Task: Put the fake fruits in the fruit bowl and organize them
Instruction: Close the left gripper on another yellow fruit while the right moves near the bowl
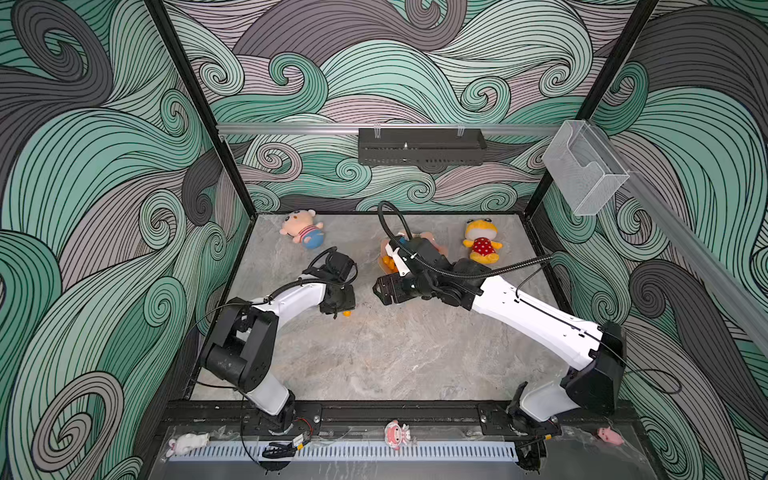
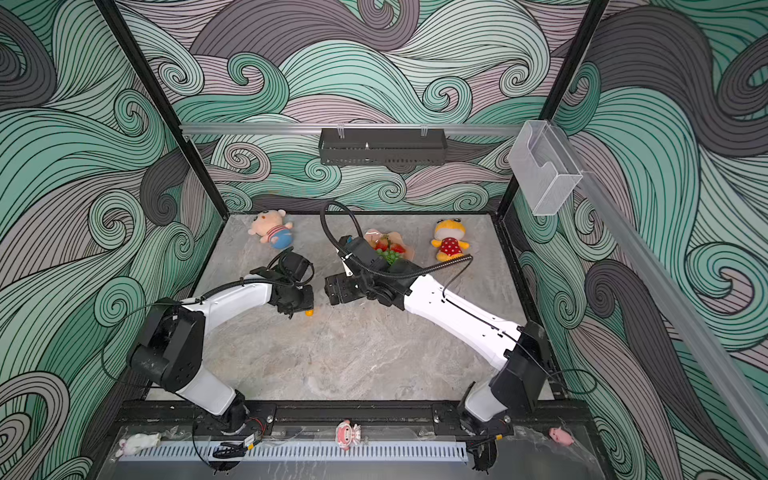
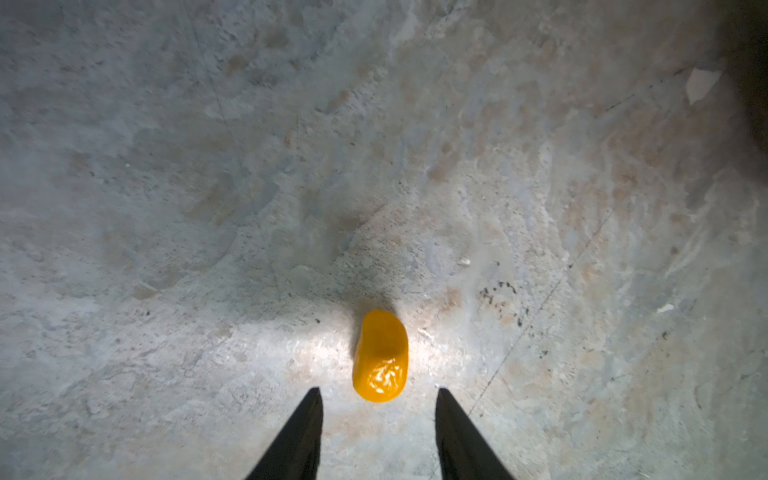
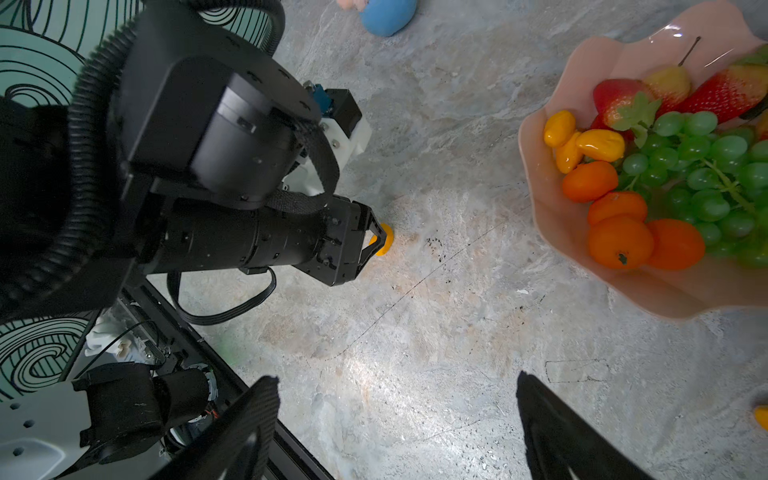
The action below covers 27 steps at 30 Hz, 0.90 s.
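closing in on a loose kumquat

the fruit bowl (image 4: 540,216) sits by the middle of the table's far edge. it already carries the grape bunch (image 4: 706,178), strawberries (image 4: 615,97), tangerines (image 4: 619,241) and a few kumquats (image 4: 598,143). my right pincer (image 4: 395,376) hangs spread wide and empty above the surface, near the bowl. my left pincer (image 3: 378,390) is low near the middle of the table, jaws parted and gripping nothing. the loose kumquat (image 3: 380,357) lies on the surface with its near end just inside the gap between my fingertips, well apart from the bowl.

i judge this the grasp step, with the task mostly done. next i need to ease forward until the fruit is fully between the pads. it is small and glossy and could squirt out, so i should close gently, then lift and carry it to the bowl.

the walls (image 1: 124,166) swirl in green and grey waves. the table (image 1: 395,353) is grey, marbled and matt, with thin scratches. two plush dolls (image 1: 301,230) lie at its far edge. dark specks (image 4: 432,245) dot the surface beside the kumquat.
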Available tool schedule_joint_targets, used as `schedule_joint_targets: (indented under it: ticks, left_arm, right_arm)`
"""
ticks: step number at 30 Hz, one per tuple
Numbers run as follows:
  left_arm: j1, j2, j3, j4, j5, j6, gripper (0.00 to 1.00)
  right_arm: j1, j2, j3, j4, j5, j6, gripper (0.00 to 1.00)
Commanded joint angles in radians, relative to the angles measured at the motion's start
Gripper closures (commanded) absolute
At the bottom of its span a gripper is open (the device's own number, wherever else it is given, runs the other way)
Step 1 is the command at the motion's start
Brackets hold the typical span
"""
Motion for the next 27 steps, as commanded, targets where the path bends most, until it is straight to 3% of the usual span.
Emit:
schedule_joint_targets:
  ticks: [1,12,27]
  left_arm:
    - [0.009,0.038,0.046,-0.012,0.012,0.022,0.55]
    - [0.009,0.113,0.08,-0.026,0.028,0.031,0.64]
    - [0.009,0.147,0.068,-0.035,0.041,0.021,0.67]
  right_arm:
    - [-0.013,-0.025,-0.019,-0.016,0.032,-0.011,0.11]
    - [-0.044,-0.061,-0.055,-0.016,0.034,-0.002,0.11]
    - [-0.057,-0.063,-0.074,-0.01,0.022,0.004,0.11]
